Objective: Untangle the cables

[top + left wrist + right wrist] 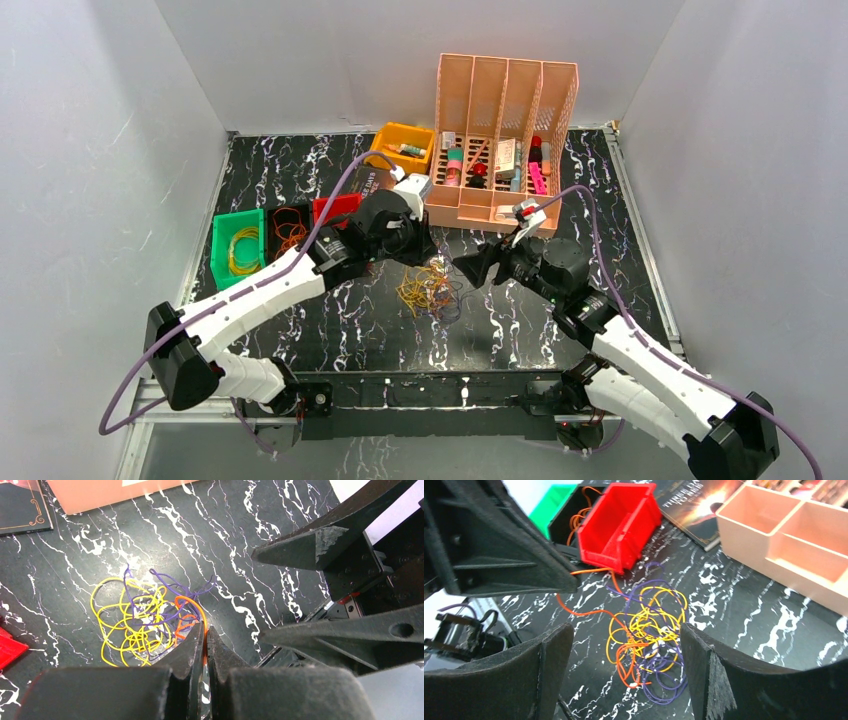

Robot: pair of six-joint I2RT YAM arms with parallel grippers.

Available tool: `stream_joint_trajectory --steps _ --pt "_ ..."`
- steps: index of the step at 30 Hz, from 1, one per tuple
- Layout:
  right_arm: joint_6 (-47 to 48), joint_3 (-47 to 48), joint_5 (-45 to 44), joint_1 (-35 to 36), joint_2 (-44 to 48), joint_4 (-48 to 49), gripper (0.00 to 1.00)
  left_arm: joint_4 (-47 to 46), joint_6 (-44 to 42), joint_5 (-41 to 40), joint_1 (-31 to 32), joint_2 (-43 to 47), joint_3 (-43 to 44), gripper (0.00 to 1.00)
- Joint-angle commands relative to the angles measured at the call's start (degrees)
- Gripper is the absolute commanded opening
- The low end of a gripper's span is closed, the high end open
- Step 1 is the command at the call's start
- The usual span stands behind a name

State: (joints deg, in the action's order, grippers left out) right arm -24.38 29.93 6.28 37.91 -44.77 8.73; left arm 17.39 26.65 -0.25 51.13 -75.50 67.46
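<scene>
Pulling now could drag the whole knot along instead of freeing one strand. The left fingers point(205, 636) are pinched tight on an orange loop point(192, 605) at the edge of the cables point(142, 622), whose yellow, orange and purple wires lie tangled on the desk point(260, 545) just ahead of those tips. The right fingers point(468, 270) stand wide, holding nothing, with the tangle below and between them. Unless they pin it, it will likely slide. The thin wire may also slip from the pinch or cinch tighter. The two sets of fingers are close, so a crossing move risks a bump. A red bin point(619, 525) sits just past the left fingers and a peach organiser point(774, 540) lies beyond the right. A book lies behind the bin and the wall behind the organiser.
</scene>
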Motion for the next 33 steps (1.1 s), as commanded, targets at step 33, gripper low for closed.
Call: stream_joint_trajectory --steps 33 --pt "-9.8 1.3 -3.5 0.0 -28.0 19.3 0.83 5.8 -6.0 7.9 0.3 2.7 13.4 0.0"
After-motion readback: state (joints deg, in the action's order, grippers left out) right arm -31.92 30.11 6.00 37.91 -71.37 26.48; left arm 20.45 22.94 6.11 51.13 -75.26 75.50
